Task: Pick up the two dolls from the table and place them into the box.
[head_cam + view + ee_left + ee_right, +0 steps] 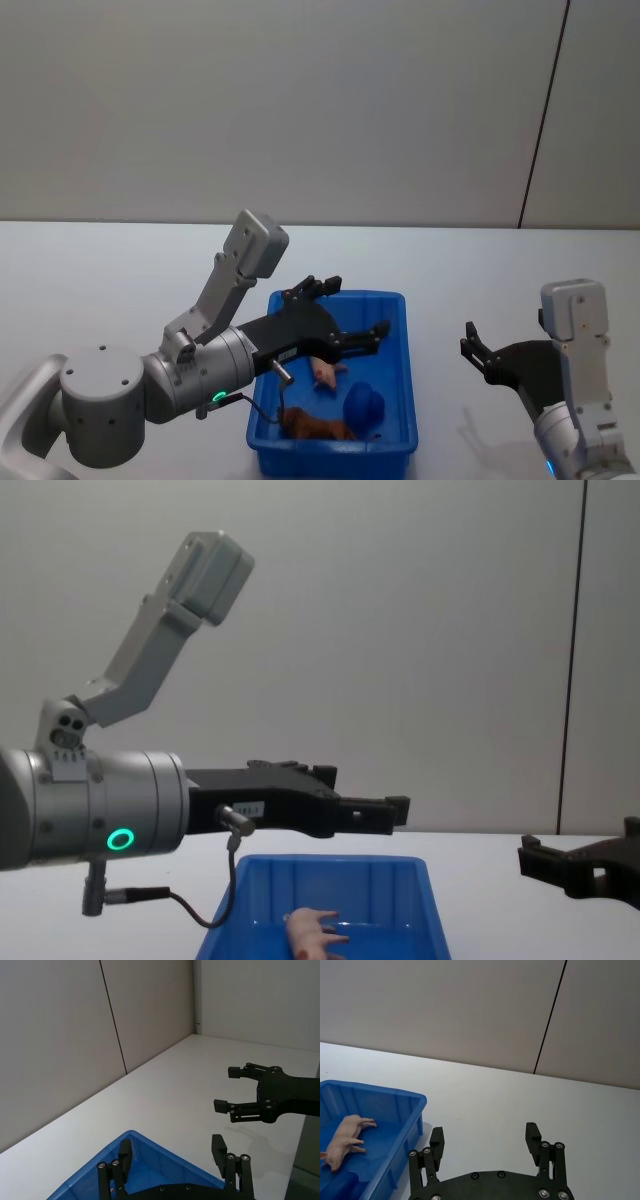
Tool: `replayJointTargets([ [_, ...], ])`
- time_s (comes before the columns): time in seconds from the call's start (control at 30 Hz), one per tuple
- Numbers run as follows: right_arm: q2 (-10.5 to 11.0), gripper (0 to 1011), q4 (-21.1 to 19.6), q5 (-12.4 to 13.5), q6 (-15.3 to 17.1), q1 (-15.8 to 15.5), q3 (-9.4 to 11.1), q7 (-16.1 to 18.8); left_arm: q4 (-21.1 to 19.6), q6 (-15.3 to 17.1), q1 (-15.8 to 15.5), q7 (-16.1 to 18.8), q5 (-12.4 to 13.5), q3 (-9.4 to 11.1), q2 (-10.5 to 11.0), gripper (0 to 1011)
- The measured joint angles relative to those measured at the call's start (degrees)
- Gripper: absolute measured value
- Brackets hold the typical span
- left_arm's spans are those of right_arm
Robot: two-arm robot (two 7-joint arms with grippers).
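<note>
Standing beside the robot, I can see that both dolls are already inside the box (400, 310), which sits on the table (100, 270) in front of the robot. The pink doll (324, 372) lies on its side on the blue floor near the middle of the box, and the brown doll (315, 427) lies near the wall closest to the robot, with a small blue object (364, 403) just beside it. The left gripper (345, 312) hangs above the box with its fingers spread wide and nothing between them. The right gripper (478, 350) is over the bare table, to the right of the box and apart from it, also wide open and empty. No doll is left on the table as far as I can see. So I judge the task is practically finished: the placing is done, and what remains is probably only that the arms draw back from the box.
</note>
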Motion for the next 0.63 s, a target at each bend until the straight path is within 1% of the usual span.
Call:
replayJointTargets([
  [0.63,0.00,1001,0.00,0.00,0.00,0.00,0.00,0.00,0.45,-0.35,-0.32,-1.23,0.20,0.26,-0.24,1001],
])
